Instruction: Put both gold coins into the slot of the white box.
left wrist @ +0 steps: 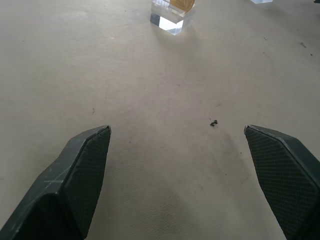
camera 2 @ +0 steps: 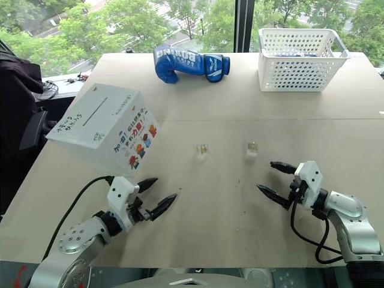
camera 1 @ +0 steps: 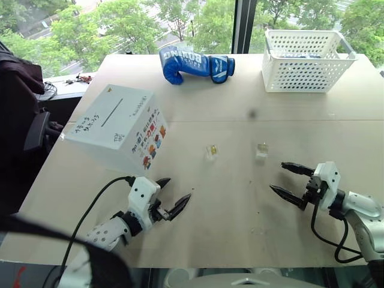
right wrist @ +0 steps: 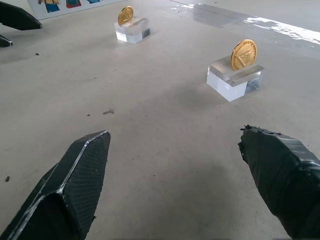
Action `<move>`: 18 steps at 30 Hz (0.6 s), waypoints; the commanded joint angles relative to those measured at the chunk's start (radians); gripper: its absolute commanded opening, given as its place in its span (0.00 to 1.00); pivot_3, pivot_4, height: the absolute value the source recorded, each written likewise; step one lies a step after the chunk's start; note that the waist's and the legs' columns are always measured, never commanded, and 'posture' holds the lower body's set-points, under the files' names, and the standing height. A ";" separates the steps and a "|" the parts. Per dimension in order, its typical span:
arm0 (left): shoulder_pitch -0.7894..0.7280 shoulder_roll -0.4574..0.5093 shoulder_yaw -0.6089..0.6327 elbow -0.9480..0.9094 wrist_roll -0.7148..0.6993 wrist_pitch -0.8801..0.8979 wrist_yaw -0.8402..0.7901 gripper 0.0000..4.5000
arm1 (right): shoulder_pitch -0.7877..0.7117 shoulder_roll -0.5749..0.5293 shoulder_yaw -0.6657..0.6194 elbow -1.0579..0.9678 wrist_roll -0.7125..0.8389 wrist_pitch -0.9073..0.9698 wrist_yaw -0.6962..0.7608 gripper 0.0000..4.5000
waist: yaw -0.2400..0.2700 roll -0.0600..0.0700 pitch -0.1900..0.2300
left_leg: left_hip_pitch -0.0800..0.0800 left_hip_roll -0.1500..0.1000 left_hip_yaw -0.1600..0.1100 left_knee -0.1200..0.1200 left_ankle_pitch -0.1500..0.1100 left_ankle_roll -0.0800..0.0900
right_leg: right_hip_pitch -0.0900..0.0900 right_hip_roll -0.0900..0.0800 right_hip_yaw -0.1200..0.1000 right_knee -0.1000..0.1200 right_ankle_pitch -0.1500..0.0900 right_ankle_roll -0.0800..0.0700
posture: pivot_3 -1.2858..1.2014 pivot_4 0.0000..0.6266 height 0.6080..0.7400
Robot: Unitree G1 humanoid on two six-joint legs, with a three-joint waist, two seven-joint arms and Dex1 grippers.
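- We see the left gripper (camera 1: 173, 196) low over the table (camera 1: 240, 108), jaws spread wide, nothing between them.
- Our right gripper (camera 1: 286, 179) is the same: jaws wide apart, empty, hovering near the table's front right.
- Two gold coins stand upright on clear blocks mid-table: one coin (right wrist: 244, 54) on the nearer clear block (right wrist: 234, 78) ahead of our right gripper, the other coin (right wrist: 125, 15) on the farther clear block (right wrist: 132, 31), ahead of our left gripper.
- The blocks sit apart from each other, both clear of the grippers.
- The white box (camera 1: 117, 125) sits at the table's left, tilted, slot (camera 1: 112, 112) on its top face, cartoon side facing us.
- Far side: blue boxing glove (camera 1: 196, 63) and white basket (camera 1: 307, 60).
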 commanded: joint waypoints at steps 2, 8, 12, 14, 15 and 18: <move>0.003 -0.006 -0.001 -0.026 -0.004 -0.046 -0.043 0.97 | -0.020 0.009 -0.005 0.030 -0.029 -0.085 -0.004 1.00 | 0.000 0.000 0.000 | 0.000 0.000 0.000 0.000 0.000 0.000 | 0.000 0.000 0.000 0.000 0.000 0.000 | 0.52 0.24 0.85; 0.012 -0.018 0.012 -0.050 -0.016 -0.040 -0.066 0.97 | -0.017 0.012 -0.003 0.052 -0.054 -0.111 -0.016 1.00 | 0.000 0.000 0.000 | 0.000 0.000 0.000 0.000 0.000 0.000 | 0.000 0.000 0.000 0.000 0.000 0.000 | 0.52 0.24 0.85; 0.007 -0.019 0.025 -0.058 -0.019 -0.039 -0.077 0.97 | -0.023 0.022 0.007 0.049 -0.065 -0.118 -0.035 1.00 | 0.000 0.000 0.000 | 0.000 0.000 0.000 0.000 0.000 0.000 | 0.000 0.000 0.000 0.000 0.000 0.000 | 0.52 0.24 0.85; 0.008 -0.019 0.027 -0.061 -0.024 -0.045 -0.089 0.97 | -0.024 0.031 0.009 0.052 -0.083 -0.128 -0.056 1.00 | 0.000 0.000 0.000 | 0.000 0.000 0.000 0.000 0.000 0.000 | 0.000 0.000 0.000 0.000 0.000 0.000 | 0.52 0.24 0.85; 0.010 -0.018 0.028 -0.064 -0.027 -0.046 -0.093 0.97 | -0.025 0.035 0.008 0.055 -0.091 -0.134 -0.068 1.00 | 0.000 0.000 0.000 | 0.000 0.000 0.000 0.000 0.000 0.000 | 0.000 0.000 0.000 0.000 0.000 0.000 | 0.52 0.24 0.85; 0.013 -0.010 0.035 -0.070 -0.037 -0.049 -0.111 0.97 | -0.030 0.041 0.011 0.046 -0.091 -0.132 -0.081 1.00 | 0.000 0.000 0.000 | 0.000 0.000 0.000 0.000 0.000 0.000 | 0.000 0.000 0.000 0.000 0.000 0.000 | 0.52 0.24 0.85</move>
